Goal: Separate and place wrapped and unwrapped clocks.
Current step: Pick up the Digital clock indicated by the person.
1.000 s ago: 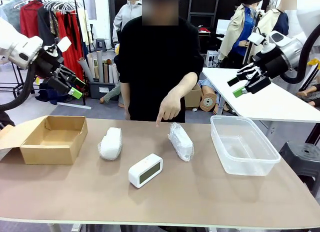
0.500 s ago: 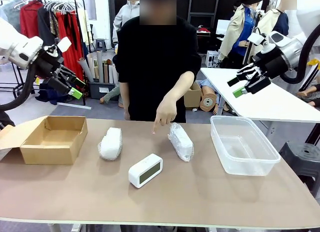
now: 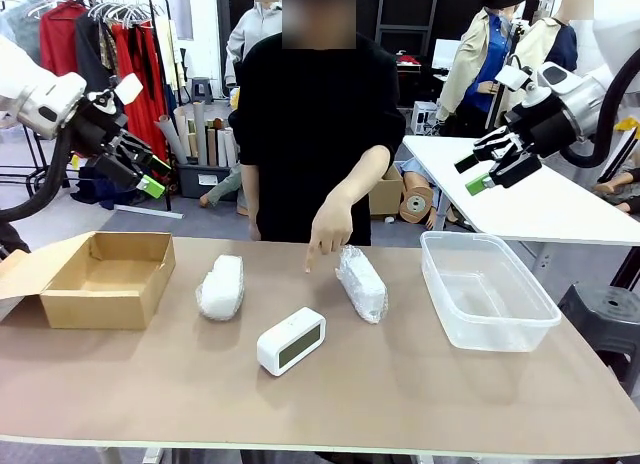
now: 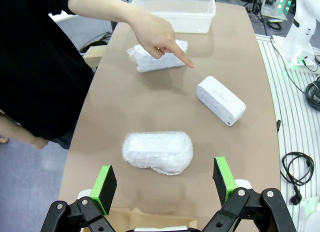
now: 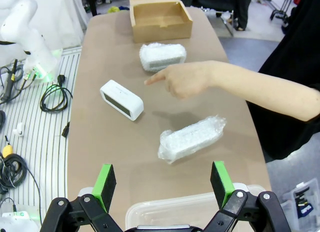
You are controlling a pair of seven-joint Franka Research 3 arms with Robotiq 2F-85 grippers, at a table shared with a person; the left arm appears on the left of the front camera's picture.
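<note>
Clock (image 3: 291, 340), bare, mid-way across the table (image 3: 430, 404), looks light, rigid and slick: pinch its long flat faces. Left bundle (image 3: 221, 287) at its eleven o'clock and right bundle (image 3: 362, 282) at one look soft and grippy; squeeze across the middle. Left gripper (image 3: 155, 174) and right gripper (image 3: 470, 174) hang high, jaws spread, empty. The person's hand (image 3: 327, 229), forefinger out, has dipped nearer the table than a second ago

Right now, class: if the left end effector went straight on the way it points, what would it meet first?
Probably the wrapped clock nearest the cardboard box: it lies centred ahead of the open left end effector, though depth is unclear.
</note>
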